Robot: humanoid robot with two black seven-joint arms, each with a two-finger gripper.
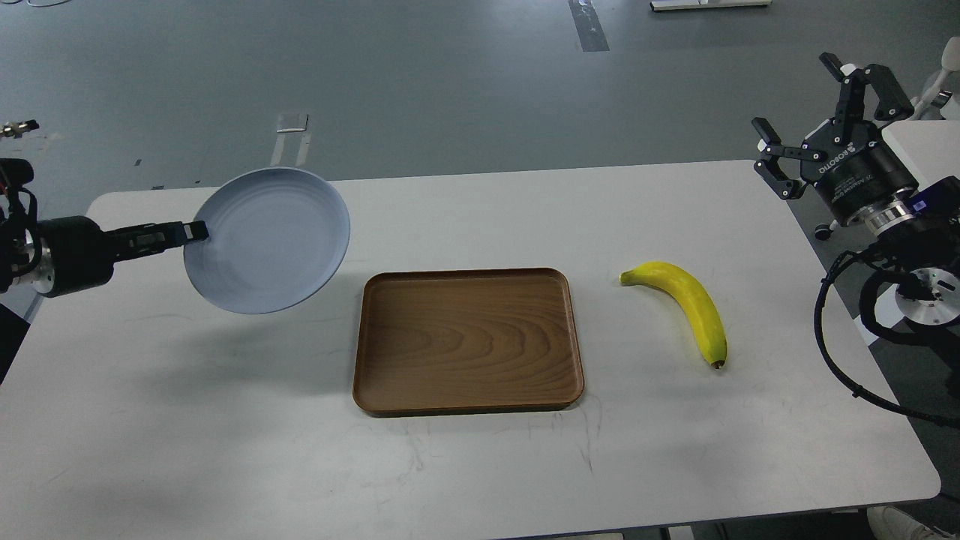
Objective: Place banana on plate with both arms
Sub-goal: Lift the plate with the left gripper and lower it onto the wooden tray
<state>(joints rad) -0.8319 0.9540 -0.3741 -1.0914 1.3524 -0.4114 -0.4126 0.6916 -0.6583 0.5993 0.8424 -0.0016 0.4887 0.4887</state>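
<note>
The table [225, 420] carries the wooden tray [467, 341], well right of the left gripper [196, 231]. That gripper pinches only the rim of the plate [277, 240], held tilted in the air; it could slip or swing. The banana [686, 307] lies left of the spread, empty right gripper [806, 124] and may roll off.

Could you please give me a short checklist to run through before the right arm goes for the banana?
1. Left pincer shut on the plate rim: ok.
2. Plate level enough to take fruit: not ok, it hangs tilted above the table.
3. Right pincer open: ok, fingers spread.
4. Banana free on the table, right of the tray: ok.
5. Right pincer over the banana: not ok, it is off beyond the table's right edge.
</note>
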